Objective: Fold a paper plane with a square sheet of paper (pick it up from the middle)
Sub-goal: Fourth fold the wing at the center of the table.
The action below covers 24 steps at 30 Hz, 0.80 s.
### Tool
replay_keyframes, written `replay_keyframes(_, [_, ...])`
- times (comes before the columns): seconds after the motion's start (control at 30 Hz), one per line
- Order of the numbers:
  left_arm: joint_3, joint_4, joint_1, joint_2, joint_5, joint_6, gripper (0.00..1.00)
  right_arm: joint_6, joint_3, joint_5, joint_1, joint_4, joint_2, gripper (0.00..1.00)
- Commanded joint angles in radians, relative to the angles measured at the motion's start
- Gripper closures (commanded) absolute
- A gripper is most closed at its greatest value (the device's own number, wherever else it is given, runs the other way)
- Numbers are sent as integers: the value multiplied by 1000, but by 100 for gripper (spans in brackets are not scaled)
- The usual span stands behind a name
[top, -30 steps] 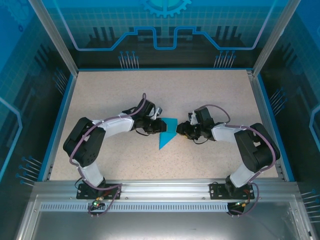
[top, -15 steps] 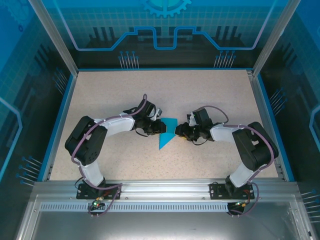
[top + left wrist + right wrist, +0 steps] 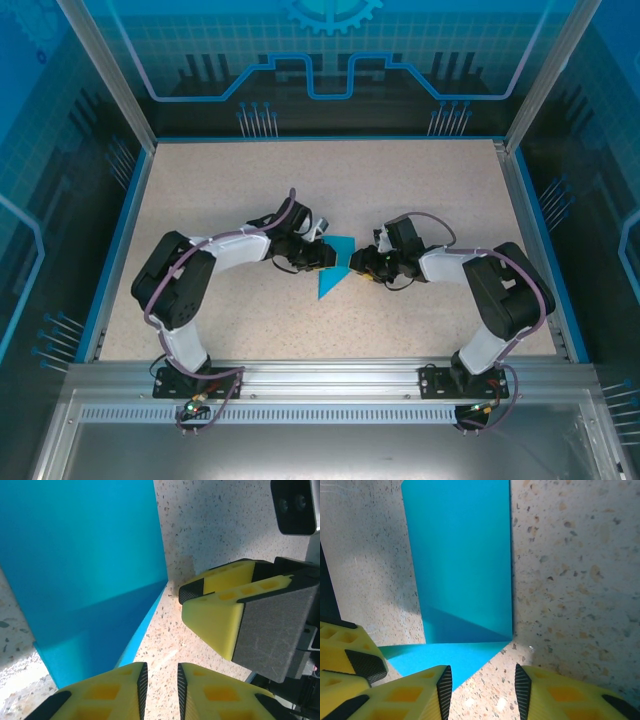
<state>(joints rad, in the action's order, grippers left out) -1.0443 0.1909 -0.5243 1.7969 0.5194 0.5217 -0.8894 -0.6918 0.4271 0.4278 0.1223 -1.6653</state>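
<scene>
While the creased sheet of paper lies on the table, I see left end effector narrowly parted, right end effector wider, both empty.

Top camera looks down from behind; both wrist cameras closely face the same paper.

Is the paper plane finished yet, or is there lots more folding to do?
Not finished. Done: the blue paper sheet has some creases and lies on the table as a pointed shape. Happening now: the left fingers and right fingers sit open at its edges, holding nothing. Left: more folds to make a narrow plane.
</scene>
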Motion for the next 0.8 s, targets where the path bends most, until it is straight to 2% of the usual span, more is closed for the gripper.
replay_keyframes(0.0, [-41, 47, 1, 44, -39, -29, 76, -6, -24, 7, 19, 0, -13, 59])
replay_keyframes(0.3, [-49, 58, 1, 102, -108, -31, 79, -14, -33, 11, 19, 1, -17, 57])
replay_keyframes(0.77, [-29, 53, 2, 101, -132, -41, 79, -43, -66, 42, 24, 46, -62, 56])
